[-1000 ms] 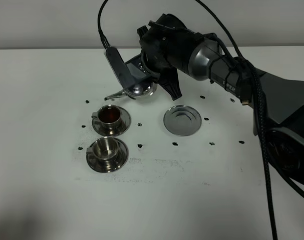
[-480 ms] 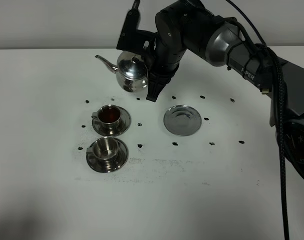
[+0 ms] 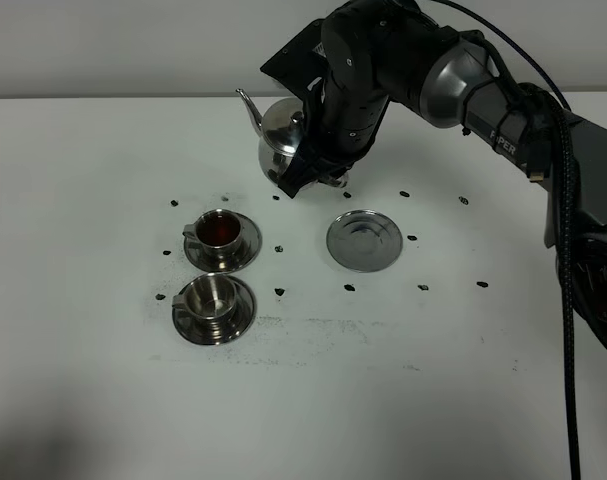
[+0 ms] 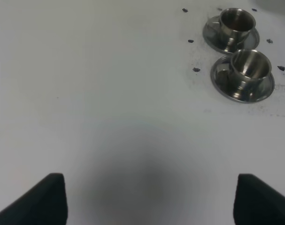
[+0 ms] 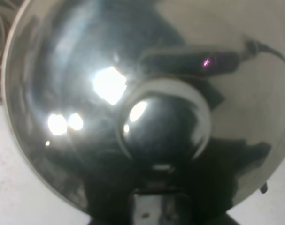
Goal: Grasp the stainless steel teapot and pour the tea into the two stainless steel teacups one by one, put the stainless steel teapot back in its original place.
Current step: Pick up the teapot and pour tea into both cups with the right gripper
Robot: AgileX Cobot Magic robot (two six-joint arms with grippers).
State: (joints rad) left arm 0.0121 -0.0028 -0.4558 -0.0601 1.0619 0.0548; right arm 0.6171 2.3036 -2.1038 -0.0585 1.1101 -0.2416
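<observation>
My right gripper (image 3: 316,152) is shut on the stainless steel teapot (image 3: 281,135) and holds it about upright in the air, spout up and to the left, behind the cups and left of the round tray (image 3: 363,240). In the right wrist view the teapot's domed lid and knob (image 5: 163,117) fill the frame. The far teacup (image 3: 221,231) holds dark red tea. The near teacup (image 3: 211,297) looks empty. Both stand on saucers. My left gripper (image 4: 151,199) is open and empty over bare table, well apart from the two teacups (image 4: 248,68).
Small dark specks (image 3: 349,287) are scattered on the white table (image 3: 403,400) around the cups and tray. The right arm (image 3: 503,110) reaches in from the right, over the table behind the tray.
The teapot has swung from tipped over the far cup back to about upright. It has moved right, away from the cups, still in my right gripper.
</observation>
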